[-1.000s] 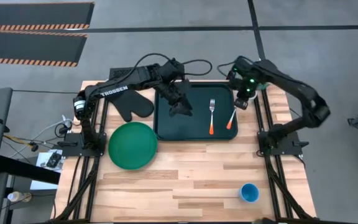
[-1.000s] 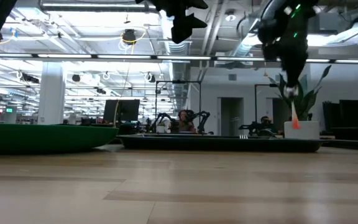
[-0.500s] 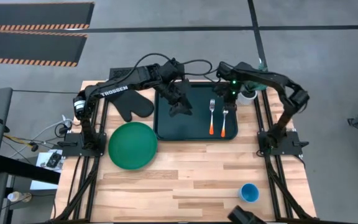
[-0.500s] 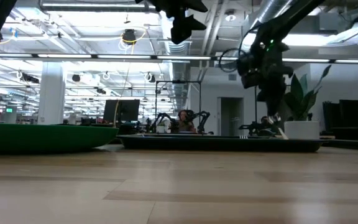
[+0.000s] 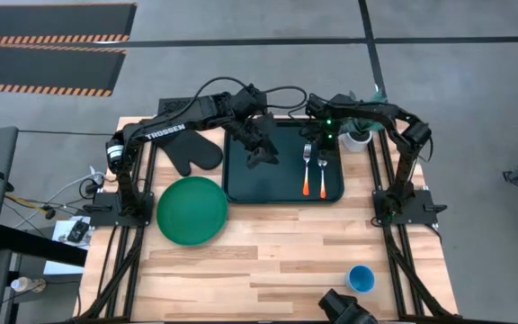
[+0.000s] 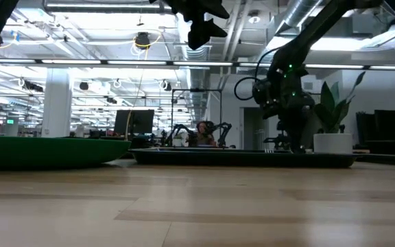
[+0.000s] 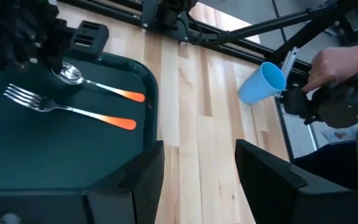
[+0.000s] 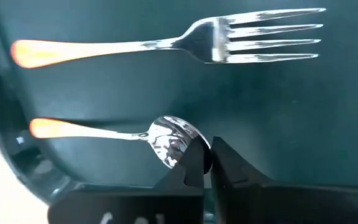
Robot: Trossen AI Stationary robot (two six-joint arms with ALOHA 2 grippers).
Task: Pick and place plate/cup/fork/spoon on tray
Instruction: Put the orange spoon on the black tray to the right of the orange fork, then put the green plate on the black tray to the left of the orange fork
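Note:
The dark tray (image 5: 241,184) lies at the table's far middle. On it lie the orange-handled fork (image 5: 306,175) and, to its right, the orange-handled spoon (image 5: 323,180), both with handles toward the near edge. My right gripper (image 8: 209,163) is low over the tray, shut at the spoon's bowl. My left gripper (image 7: 197,180) hangs open and empty above the tray's left half (image 5: 261,153). The green plate (image 5: 192,210) rests flat on the table, near left of the tray. The blue cup (image 5: 361,278) stands at the near right. My right gripper pinches the far rim of the spoon's bowl (image 8: 191,146) between its two fingertips. The fingers point down from above. The spoon lies flat on the tray floor, parallel to the fork, its handle (image 8: 48,129) pointing toward the near edge.
A black oven mitt (image 5: 192,153) lies left of the tray. A white pot with a plant (image 5: 360,135) stands at the tray's far right corner. A person's hand (image 7: 331,62) with a dark device (image 5: 344,310) is at the near edge beside the cup.
My right gripper has gone toward the table's left and down over the tray with the spoon. The spoon hung tilted over the tray's right rim; it now lies flat beside the fork. A dark device has come in at the near edge by the cup.

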